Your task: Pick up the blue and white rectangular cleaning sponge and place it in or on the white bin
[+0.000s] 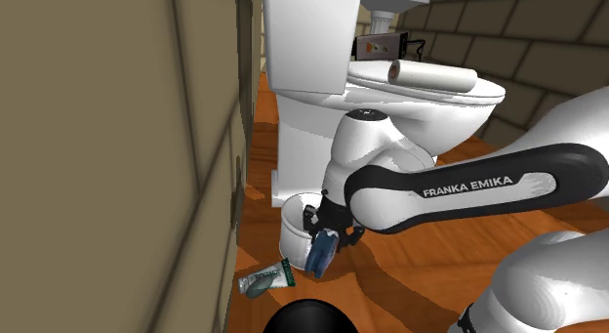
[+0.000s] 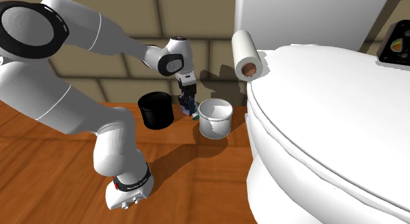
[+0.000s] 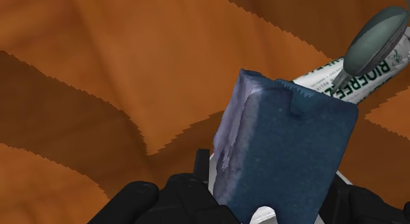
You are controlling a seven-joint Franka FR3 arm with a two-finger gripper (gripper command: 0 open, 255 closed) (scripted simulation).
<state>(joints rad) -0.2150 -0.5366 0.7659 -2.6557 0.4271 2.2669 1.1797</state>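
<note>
One black gripper (image 1: 325,241) clasping one blue and white sponge (image 3: 282,150) above the wooden floor (image 3: 98,71), one white bin (image 2: 215,125) just beside it, one black bin (image 2: 156,111) near, one tube (image 1: 265,279) lying below.

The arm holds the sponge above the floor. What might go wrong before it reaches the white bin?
The gripper clasps the sponge by one end, so it might slip and drop near the tube on the floor. The white bin stands close to the toilet base, so the arm may bump either. A black container stands nearby; a misplaced release might land there.
</note>
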